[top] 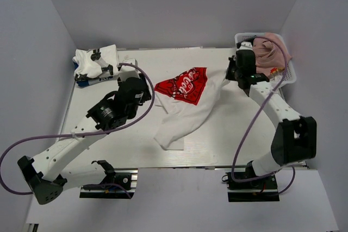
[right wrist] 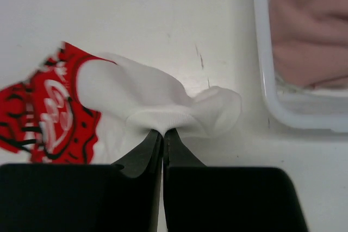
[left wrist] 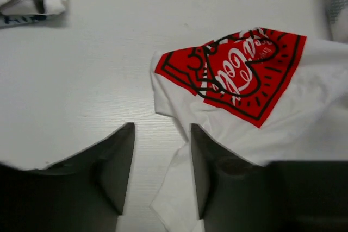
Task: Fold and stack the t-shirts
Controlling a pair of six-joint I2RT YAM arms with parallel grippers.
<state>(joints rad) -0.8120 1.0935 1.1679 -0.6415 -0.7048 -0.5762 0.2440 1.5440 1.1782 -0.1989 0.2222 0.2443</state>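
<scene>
**Top external view.** The white cloth t-shirt with the red Coca-Cola print (top: 185, 107) lies crumpled and unfolded on the white table (top: 217, 139), left of the white plastic lattice basket (top: 291, 74). The basket holds a dusty pink cloth t-shirt (top: 269, 52). The right gripper (top: 235, 79) sits just beside the basket, at the edge of the printed shirt nearest to it. The left gripper (top: 145, 92) is at the shirt's opposite edge, well apart from the basket. A folded white printed garment pile (top: 98, 63) lies farthest from the basket, in the opposite far corner. This is probably the stacking spot.

**Left wrist view.** The jaws of the left gripper are spread and hold nothing. A loose flap of the printed shirt lies under and beside the finger on the basket side. The open stance suggests readiness to take this edge.

**Right wrist view.** The jaws of the right gripper are pressed together on a bunched white fold of the printed shirt, next to the basket's rim (right wrist: 261, 52). The pinch appears intended to anchor or draw this edge so that the shirt can be spread flat. Folding has not yet begun.
</scene>
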